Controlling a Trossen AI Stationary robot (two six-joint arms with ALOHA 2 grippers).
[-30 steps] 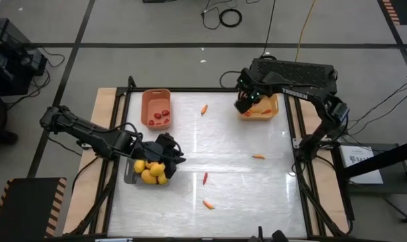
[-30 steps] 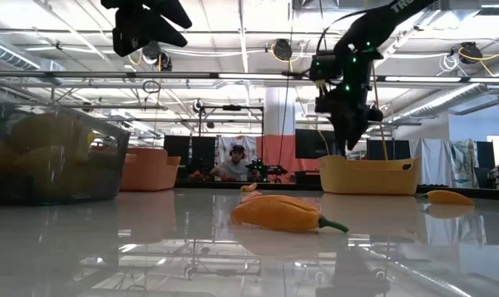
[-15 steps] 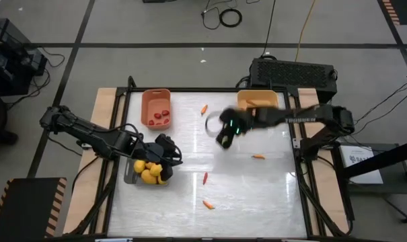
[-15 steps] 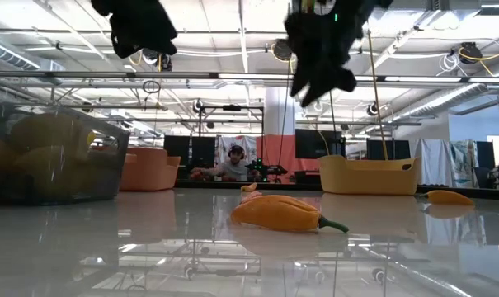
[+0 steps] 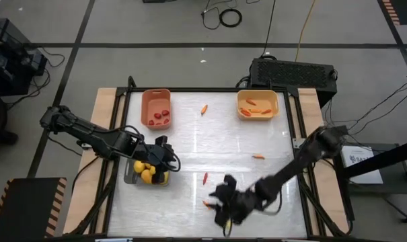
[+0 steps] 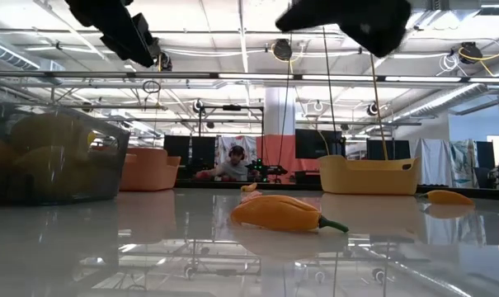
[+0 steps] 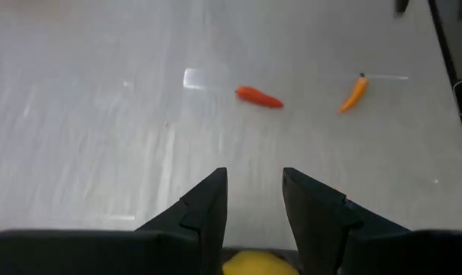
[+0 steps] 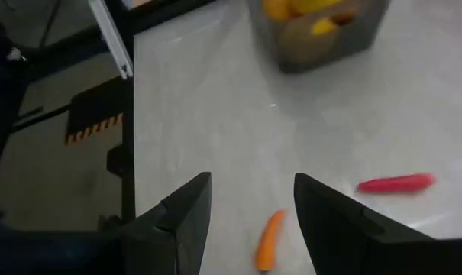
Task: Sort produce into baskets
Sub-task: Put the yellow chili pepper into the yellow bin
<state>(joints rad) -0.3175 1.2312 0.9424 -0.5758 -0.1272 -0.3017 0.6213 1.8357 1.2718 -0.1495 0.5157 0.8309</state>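
The right gripper (image 5: 225,210) is seen at the 6 o'clock edge of the bench (image 5: 237,144), fingers parted and empty, just beside an orange pepper (image 5: 208,204). The pepper should be straddled across its slim width, then carried to the yellow-orange basket (image 5: 257,105) at 1 o'clock. It is small, tapered and glossy. The left gripper (image 5: 164,159), fingers narrow and empty, hangs over the grey basket (image 5: 128,176) of yellow fruits (image 5: 146,172) at 8 o'clock.
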